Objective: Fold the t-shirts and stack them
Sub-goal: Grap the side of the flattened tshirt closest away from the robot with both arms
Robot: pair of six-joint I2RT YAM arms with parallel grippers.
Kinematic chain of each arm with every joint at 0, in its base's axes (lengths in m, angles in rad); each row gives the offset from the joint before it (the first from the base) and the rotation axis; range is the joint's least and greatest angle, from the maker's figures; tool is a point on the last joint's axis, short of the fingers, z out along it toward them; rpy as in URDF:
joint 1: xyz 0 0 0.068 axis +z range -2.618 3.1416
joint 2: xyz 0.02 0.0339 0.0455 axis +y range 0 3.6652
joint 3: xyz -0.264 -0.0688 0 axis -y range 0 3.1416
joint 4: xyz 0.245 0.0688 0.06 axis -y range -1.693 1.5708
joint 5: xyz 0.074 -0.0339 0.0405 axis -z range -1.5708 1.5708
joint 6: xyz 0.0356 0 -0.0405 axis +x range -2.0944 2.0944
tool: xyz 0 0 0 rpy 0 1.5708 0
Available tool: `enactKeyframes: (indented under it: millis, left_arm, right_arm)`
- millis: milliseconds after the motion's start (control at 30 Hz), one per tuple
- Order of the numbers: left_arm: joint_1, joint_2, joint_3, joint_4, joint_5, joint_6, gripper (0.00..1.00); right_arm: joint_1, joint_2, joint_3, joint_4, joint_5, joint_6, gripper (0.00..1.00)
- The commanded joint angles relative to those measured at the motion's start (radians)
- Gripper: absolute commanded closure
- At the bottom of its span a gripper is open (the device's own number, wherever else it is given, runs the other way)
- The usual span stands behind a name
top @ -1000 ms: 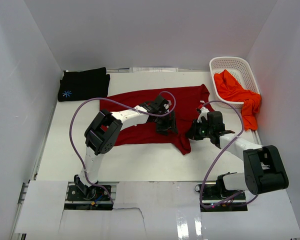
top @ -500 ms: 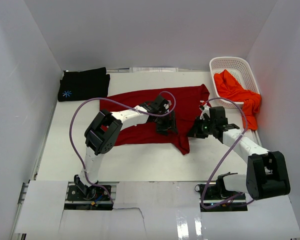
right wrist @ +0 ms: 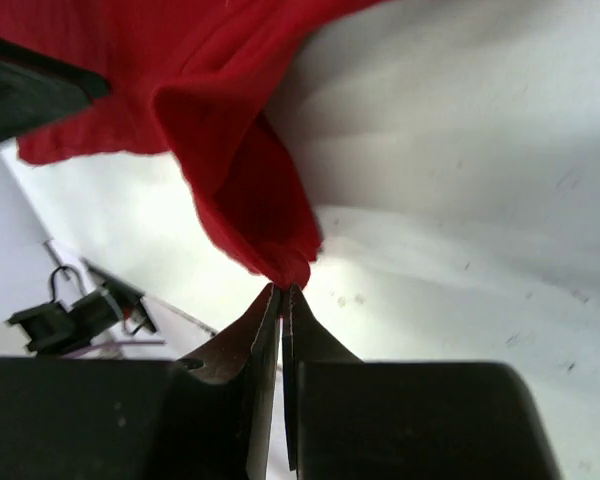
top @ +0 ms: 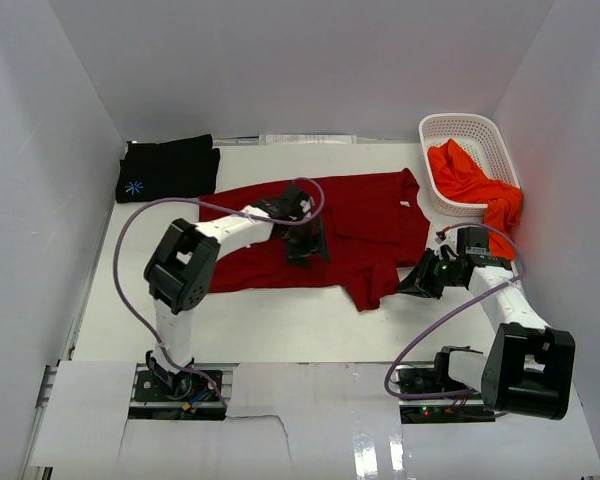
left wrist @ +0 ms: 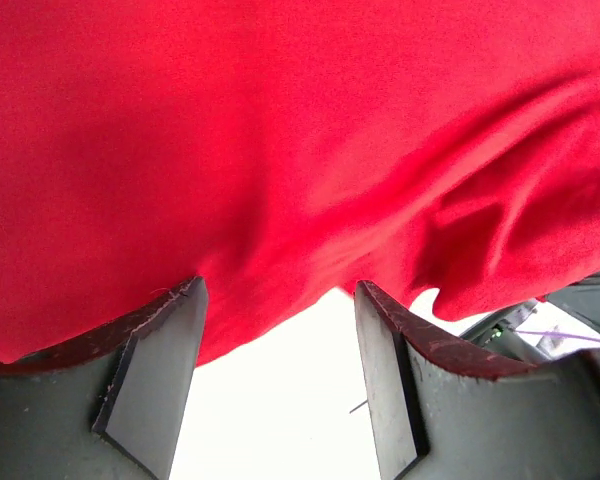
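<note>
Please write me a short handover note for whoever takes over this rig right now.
Left gripper: open, low over the dark red shirt, holding nothing.
Right gripper: shut on that shirt's near right corner.
Black shirt: folded, far left corner.
Orange-red shirt: draped in the white basket.
Done: black one folded.
To do: fold the dark red, then the orange-red, and stack all three.

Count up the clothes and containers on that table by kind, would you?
T-shirts: 3 (dark red shirt, black shirt, orange-red shirt)
White basket: 1
Total: 4
</note>
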Motion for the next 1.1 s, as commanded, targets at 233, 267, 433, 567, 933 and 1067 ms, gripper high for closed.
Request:
enactKeyframes:
  millis: [233, 267, 433, 567, 933, 1067]
  left_arm:
    - [0.418, -0.482, -0.123, -0.205, -0.016, 0.166, 0.26]
    - [0.475, -0.51, -0.136, -0.225, -0.013, 0.176, 0.26]
    - [0.691, -0.682, -0.352, -0.228, 0.049, 0.179, 0.28]
    - [0.892, -0.818, -0.517, -0.228, 0.078, 0.167, 0.28]
    - [0.935, -0.908, -0.712, -0.246, 0.054, 0.033, 0.29]
    - [0.937, -0.882, -0.729, -0.231, 0.033, 0.029, 0.3]
  right_arm:
    - [-0.082, -0.107, -0.01, -0.178, -0.208, 0.026, 0.92]
    - [-0.085, -0.11, -0.012, -0.178, -0.208, 0.035, 0.92]
    - [-0.108, -0.096, -0.001, -0.156, -0.201, 0.055, 0.92]
    - [-0.121, -0.088, 0.023, -0.135, -0.178, 0.077, 0.92]
    - [-0.134, -0.038, 0.079, -0.125, -0.14, 0.057, 0.92]
    - [-0.138, -0.036, 0.072, -0.119, -0.145, 0.051, 0.92]
